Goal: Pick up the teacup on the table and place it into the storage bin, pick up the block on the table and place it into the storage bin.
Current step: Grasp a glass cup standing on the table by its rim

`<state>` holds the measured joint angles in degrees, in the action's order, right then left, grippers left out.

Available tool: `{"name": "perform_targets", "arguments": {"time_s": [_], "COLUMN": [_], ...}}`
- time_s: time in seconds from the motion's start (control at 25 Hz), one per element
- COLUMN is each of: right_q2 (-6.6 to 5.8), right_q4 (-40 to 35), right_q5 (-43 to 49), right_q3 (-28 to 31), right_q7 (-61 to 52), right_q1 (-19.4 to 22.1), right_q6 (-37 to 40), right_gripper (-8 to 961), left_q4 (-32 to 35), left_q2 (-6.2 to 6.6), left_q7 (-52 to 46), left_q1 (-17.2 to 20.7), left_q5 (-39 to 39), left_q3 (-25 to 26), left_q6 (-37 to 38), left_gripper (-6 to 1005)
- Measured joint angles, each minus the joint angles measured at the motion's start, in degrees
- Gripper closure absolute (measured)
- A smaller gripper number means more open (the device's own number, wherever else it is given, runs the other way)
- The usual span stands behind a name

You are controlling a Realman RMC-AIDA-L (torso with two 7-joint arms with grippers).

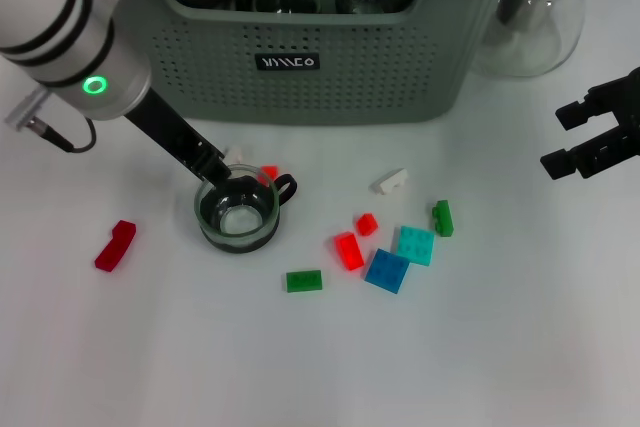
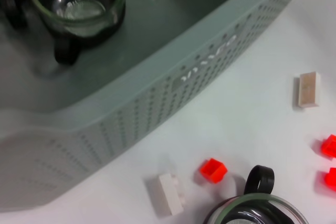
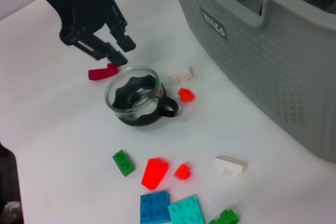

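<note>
Head view: left gripper [image 1: 232, 179] at the teacup [image 1: 238, 213] rim, jaws nearly closed, not gripping. Cup on table in front of the storage bin [image 1: 330, 67]. Right gripper [image 1: 572, 139] parked right, jaws open.

Bright, even overhead light w/ soft, faint shadows under the blocks [image 1: 386, 270] on the white table [image 1: 480, 347]. Small glare spots on the teacup [image 1: 237, 213] glass. Left wrist view soft-focused, esp. the near storage bin [image 2: 136, 108] wall.

Storage bin [image 1: 330, 67] top cut off
</note>
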<state>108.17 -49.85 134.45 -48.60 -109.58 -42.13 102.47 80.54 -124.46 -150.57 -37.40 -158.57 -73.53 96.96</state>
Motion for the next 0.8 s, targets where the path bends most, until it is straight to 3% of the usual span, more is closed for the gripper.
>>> {"name": "perform_targets", "arguments": {"time_s": [0.32, 0.52, 0.8], "right_q2": [0.12, 0.03, 0.02], "right_q4": [0.0, 0.0, 0.0], "right_q5": [0.3, 0.3, 0.3], "right_q3": [-0.1, -0.1, -0.1], "right_q7": [0.1, 0.2, 0.6], "right_q1": [0.0, 0.0, 0.4], "right_q6": [-0.3, -0.4, -0.6], "right_gripper": [8, 8, 9], "left_q4": [-4.9, -6.1, -13.8], "left_q2": [0.18, 0.23, 0.47], "left_q7": [-0.3, -0.2, -0.2], "left_q1": [-1.4, -2.4, -5.8], "left_q5": [-0.3, -0.3, -2.3], "left_q3": [-0.2, -1.0, -1.2], "left_q6": [-2.2, -2.3, -5.2], "left_gripper": [493, 387, 238]}}
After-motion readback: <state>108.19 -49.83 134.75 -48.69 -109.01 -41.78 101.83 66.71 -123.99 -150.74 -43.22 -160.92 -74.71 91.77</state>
